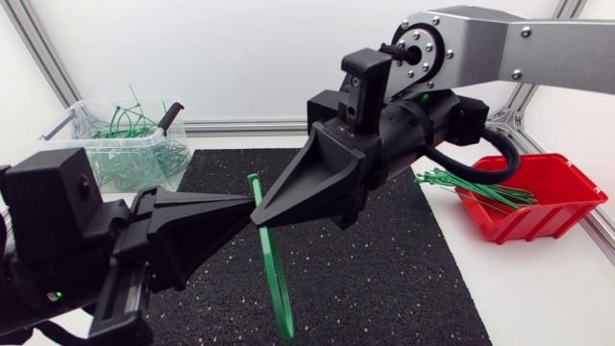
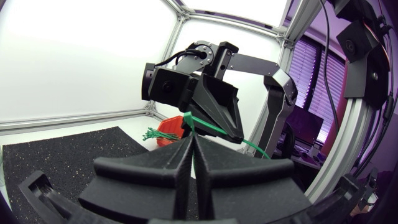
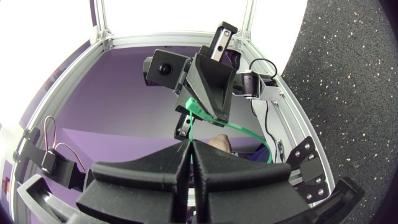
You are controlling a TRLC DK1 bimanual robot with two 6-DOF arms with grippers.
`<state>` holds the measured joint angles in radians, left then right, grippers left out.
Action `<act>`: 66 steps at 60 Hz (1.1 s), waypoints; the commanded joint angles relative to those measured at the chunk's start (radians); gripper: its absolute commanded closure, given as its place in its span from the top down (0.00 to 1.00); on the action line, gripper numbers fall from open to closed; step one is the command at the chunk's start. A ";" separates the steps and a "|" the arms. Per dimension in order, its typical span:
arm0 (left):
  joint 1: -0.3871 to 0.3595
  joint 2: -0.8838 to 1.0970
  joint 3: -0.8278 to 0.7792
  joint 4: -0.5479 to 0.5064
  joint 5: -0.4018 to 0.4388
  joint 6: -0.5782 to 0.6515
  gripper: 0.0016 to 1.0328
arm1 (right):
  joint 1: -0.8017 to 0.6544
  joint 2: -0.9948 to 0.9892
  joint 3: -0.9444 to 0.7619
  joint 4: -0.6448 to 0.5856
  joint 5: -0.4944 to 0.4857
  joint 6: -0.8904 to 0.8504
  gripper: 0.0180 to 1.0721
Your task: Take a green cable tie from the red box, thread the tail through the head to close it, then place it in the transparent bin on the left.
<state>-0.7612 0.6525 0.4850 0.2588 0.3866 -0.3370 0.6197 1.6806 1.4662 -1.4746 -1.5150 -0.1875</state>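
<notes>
Your left end effector, closest to the head camera, has its fingers pressed together on the green cable tie near its head. The right end effector pinches the same tie just beside that grip. The tie is held above the black mat with its long tail bent round into a loop. It appears unthreaded, though the head is too small to confirm. Hold the head with one grip, take the tail near its tip with the other, and line the tip up squarely with the slot before pushing. The transparent bin stands at the tabletop's left and the red box at its right.
</notes>
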 commanded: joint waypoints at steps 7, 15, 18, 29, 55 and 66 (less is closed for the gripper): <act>-0.078 -0.025 -0.022 -0.004 -0.057 0.070 0.03 | -0.005 0.022 0.000 -0.020 -0.030 -0.015 0.05; -0.110 -0.025 -0.020 -0.009 -0.086 0.089 0.03 | -0.003 0.030 0.005 -0.023 -0.031 -0.015 0.05; -0.110 -0.024 -0.023 -0.009 -0.087 0.095 0.03 | -0.002 0.031 0.005 -0.026 -0.033 -0.013 0.05; -0.110 -0.025 -0.029 -0.003 -0.111 0.133 0.03 | -0.002 0.028 0.000 -0.035 -0.036 -0.010 0.05; -0.193 -0.040 -0.048 0.022 -0.253 0.279 0.03 | -0.011 0.027 -0.023 -0.035 -0.036 -0.003 0.05; -0.194 -0.059 -0.045 0.019 -0.269 0.285 0.03 | -0.017 0.041 -0.020 -0.038 -0.036 -0.001 0.05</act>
<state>-0.9394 0.6189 0.4564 0.2600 0.1131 -0.0803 0.6189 1.6894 1.4643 -1.4971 -1.5150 -0.1871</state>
